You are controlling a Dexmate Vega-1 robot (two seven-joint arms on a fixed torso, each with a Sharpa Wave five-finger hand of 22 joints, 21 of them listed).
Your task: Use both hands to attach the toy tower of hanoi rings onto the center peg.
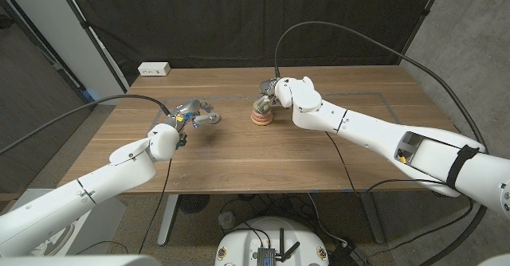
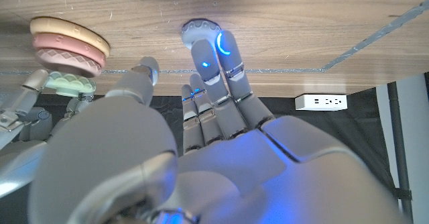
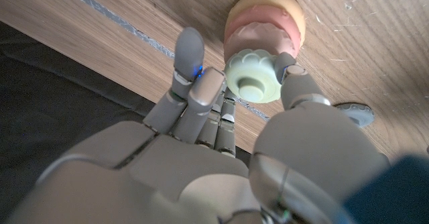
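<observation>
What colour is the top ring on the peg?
Pale green top ring, above two pink and a yellow-orange one; clearest in the right wrist view.

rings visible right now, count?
5. Four are stacked on the peg under the right hand: yellow ring lowest, two pink rings above it, green ring on top. A blue ring lies on the table at the left hand's fingertips. None else visible.

Both arms wear smooth white rounded shells with dark seams at the joints. The left hand and right hand are grey metal, fingers lit blue. Black cables loop from each wrist; a black band rings the right arm.
</observation>
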